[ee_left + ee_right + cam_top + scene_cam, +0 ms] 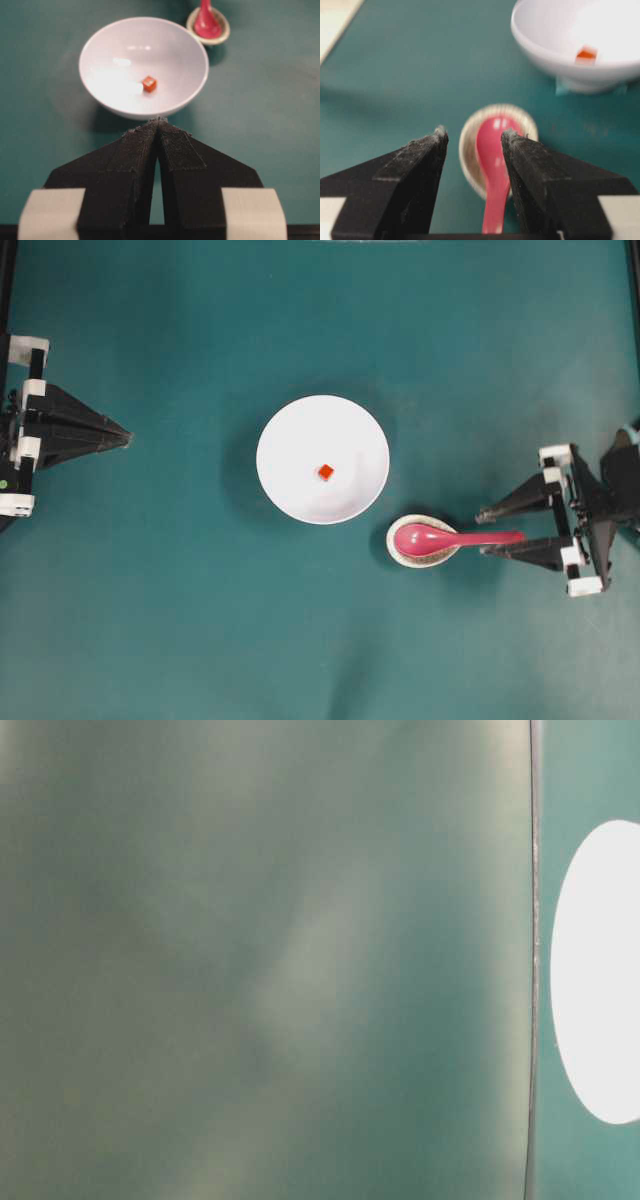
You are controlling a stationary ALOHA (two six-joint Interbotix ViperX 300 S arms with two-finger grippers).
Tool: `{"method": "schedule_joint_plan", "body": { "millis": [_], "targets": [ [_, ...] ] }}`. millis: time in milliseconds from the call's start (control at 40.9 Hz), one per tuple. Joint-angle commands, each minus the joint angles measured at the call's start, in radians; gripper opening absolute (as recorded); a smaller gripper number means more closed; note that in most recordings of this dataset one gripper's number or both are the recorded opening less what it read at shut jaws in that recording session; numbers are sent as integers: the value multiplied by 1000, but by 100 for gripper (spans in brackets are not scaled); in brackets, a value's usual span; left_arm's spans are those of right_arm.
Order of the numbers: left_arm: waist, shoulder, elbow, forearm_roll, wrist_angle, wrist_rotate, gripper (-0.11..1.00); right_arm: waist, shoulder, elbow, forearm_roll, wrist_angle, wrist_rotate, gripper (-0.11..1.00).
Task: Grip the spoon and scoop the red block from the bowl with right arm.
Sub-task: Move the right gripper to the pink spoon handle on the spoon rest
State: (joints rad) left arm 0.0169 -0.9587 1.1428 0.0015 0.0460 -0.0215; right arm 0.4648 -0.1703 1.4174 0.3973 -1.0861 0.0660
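The white bowl (290, 430) stands mid-table with the tiny red block (325, 472) inside it. To its lower right the pink spoon (450, 538) lies with its scoop in a small speckled rest (400, 552), handle pointing right. My right gripper (483, 532) is open, and the handle end runs between its fingers without being clamped. In the right wrist view the spoon (495, 165) lies close to the right-hand finger of the gripper (474, 133), with the bowl (545, 45) and block (586, 55) beyond. My left gripper (125, 437) is shut and empty at the far left, pointing at the bowl (125, 50).
Teal tabletop surrounds everything. The spoon rest (470, 150) sits just beside the bowl's foot. The table-level view is a blur of teal with a white oval (600, 970) at its right edge.
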Motion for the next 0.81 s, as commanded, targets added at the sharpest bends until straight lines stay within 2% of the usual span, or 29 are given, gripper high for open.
{"method": "schedule_joint_plan", "body": {
  "millis": [0, 73, 220, 783],
  "targets": [
    [2, 8, -25, 3, -3, 2, 0, 41, 48, -18, 49, -32, -2, 54],
    [2, 6, -26, 3, -5, 2, 0, 69, 91, -18, 81, -54, -2, 54],
    [2, 6, -25, 2, -5, 2, 0, 87, 149, -12, 115, -89, -2, 54],
    [2, 8, -25, 3, -5, 3, 0, 91, 253, -5, 120, -106, -2, 54]
  ]
}}
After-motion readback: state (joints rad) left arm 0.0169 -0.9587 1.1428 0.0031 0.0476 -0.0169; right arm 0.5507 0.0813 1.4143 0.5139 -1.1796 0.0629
